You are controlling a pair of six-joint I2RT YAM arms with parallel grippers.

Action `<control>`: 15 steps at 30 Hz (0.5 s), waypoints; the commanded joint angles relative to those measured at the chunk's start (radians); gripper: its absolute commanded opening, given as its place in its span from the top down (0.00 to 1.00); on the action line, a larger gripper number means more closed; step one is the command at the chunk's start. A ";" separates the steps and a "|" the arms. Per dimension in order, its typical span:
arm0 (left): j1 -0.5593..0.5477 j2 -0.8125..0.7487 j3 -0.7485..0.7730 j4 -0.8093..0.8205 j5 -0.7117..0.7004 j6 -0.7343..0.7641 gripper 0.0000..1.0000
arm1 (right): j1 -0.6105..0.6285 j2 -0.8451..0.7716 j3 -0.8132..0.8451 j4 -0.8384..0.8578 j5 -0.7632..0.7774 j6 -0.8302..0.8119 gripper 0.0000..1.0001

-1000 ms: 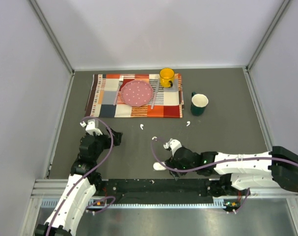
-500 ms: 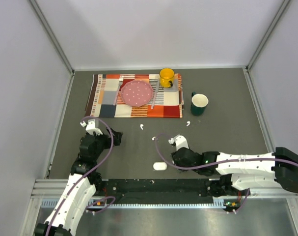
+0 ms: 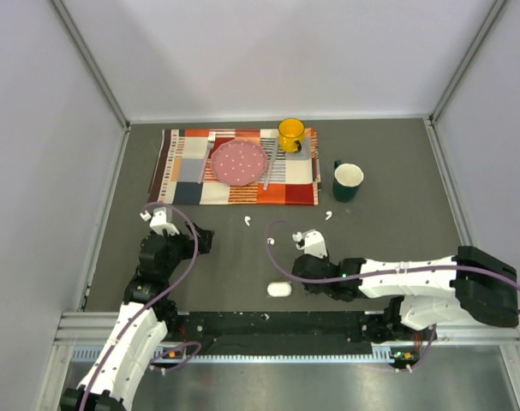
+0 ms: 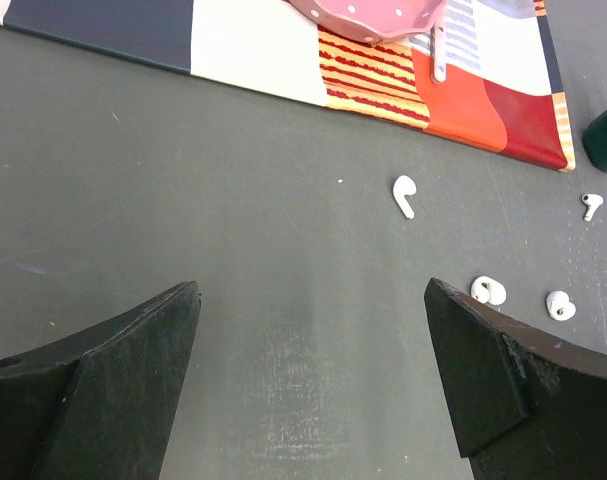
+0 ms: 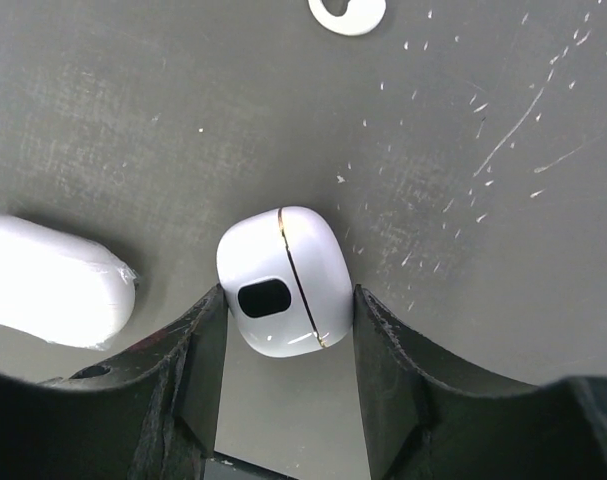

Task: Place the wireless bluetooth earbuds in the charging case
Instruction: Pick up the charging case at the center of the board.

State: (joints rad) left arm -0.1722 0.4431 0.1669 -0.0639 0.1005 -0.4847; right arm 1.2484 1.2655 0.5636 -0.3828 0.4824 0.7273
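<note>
While the right arm [image 3: 397, 278] stretches leftward, low over the table [image 3: 397, 223], its right hand [image 5: 288, 310] clasps a small rounded white plastic case [image 5: 283, 270]; left hand [image 4: 311, 295] gapes; tiny white earbuds [image 4: 404, 195] lie loose farther out.

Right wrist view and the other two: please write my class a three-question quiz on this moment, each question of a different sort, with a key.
1. True or false: the left gripper has an earbud between its fingers.
2. What do the right gripper's fingers clasp? A) a closed white charging case B) a fork C) a spoon
3. Which stands on the patterned placemat: the yellow mug or the dark green mug?
Key: 1 false; 2 A; 3 the yellow mug.
</note>
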 commanded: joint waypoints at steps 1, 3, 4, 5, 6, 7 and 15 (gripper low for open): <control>-0.001 0.002 -0.007 0.049 0.004 0.001 0.01 | 0.011 -0.043 0.025 -0.018 0.025 0.008 0.46; -0.001 0.002 -0.007 0.049 0.007 0.003 0.01 | 0.011 -0.070 0.018 -0.022 0.022 -0.025 0.39; -0.001 0.002 -0.007 0.049 0.005 0.001 0.01 | 0.011 -0.089 0.013 -0.022 0.024 -0.052 0.34; -0.001 0.002 -0.006 0.049 0.008 0.003 0.01 | 0.013 -0.122 0.004 -0.022 0.024 -0.069 0.31; -0.001 0.003 -0.006 0.050 0.007 0.001 0.01 | 0.011 -0.144 -0.001 -0.024 0.024 -0.086 0.29; -0.001 0.003 -0.006 0.050 0.008 0.001 0.01 | 0.011 -0.159 -0.004 -0.021 0.022 -0.124 0.27; -0.001 0.003 -0.007 0.052 0.008 0.003 0.01 | 0.011 -0.242 -0.013 0.019 -0.068 -0.284 0.26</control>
State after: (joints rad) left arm -0.1722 0.4435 0.1669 -0.0605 0.1005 -0.4847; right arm 1.2484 1.0496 0.5533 -0.3965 0.4625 0.5400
